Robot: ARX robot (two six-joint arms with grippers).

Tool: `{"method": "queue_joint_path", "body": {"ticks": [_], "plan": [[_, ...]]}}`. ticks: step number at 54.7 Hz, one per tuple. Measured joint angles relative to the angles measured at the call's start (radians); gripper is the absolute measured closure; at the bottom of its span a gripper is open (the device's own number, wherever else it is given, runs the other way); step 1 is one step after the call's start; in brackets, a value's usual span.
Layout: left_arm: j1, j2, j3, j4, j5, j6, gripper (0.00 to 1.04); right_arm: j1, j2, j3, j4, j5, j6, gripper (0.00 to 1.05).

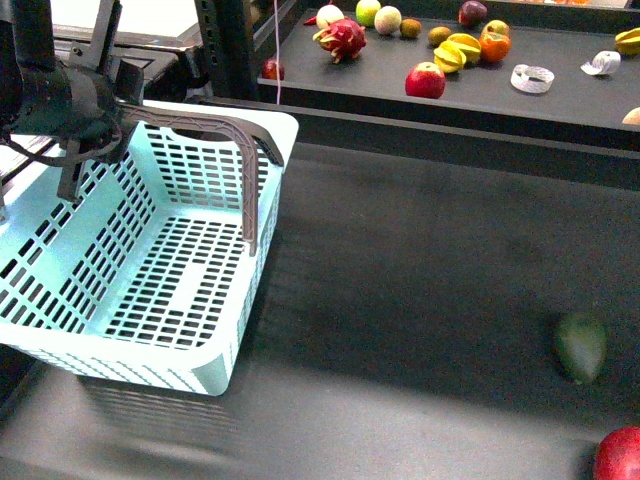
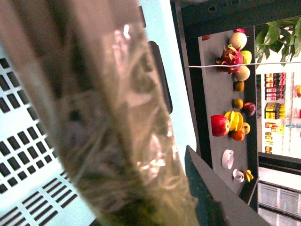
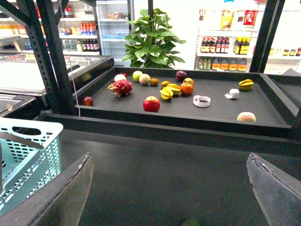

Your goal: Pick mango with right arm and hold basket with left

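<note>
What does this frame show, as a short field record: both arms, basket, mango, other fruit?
left gripper: at the basket's raised handle; grip unclear
right gripper: fingers apart, empty, facing the back shelf
basket: left on the near surface, nothing seen inside
mango: likely the dark green oval fruit on the near surface; untouched
near fruit: dark green fruit and red apple, well right of the basket

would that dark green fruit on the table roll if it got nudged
Probably, though unevenly: the dark green fruit is a smooth oval lying loose on the flat dark table, so it would likely wobble rather than roll straight. Its skin looks smooth, so maybe slippery to pinch.
</note>
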Motion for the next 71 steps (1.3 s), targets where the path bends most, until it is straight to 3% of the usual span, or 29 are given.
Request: {"method": "queue_joint_path", "body": {"ticks": [14, 32, 44, 59, 71], "plan": [[-0.057, -0.094, -0.105, 0.008, 0.073, 0.173, 0.98, 0.0, 0.0, 0.0, 0.0, 0.0, 0.0, 0.08], [-0.162, -0.212, -0.268, 0.294, 0.143, 0.455, 0.98, 0.0, 0.0, 0.0, 0.0, 0.0, 0.0, 0.08], [-0.285, -0.216, -0.271, 0.354, 0.256, 0.646, 0.98, 0.0, 0.0, 0.0, 0.0, 0.0, 0.0, 0.08], [-0.405, -0.216, -0.265, 0.395, 0.334, 0.706, 0.98, 0.0, 0.0, 0.0, 0.0, 0.0, 0.0, 0.08], [-0.45, -0.217, -0.229, 0.373, 0.339, 0.747, 0.98, 0.0, 0.0, 0.0, 0.0, 0.0, 0.0, 0.08]]}}
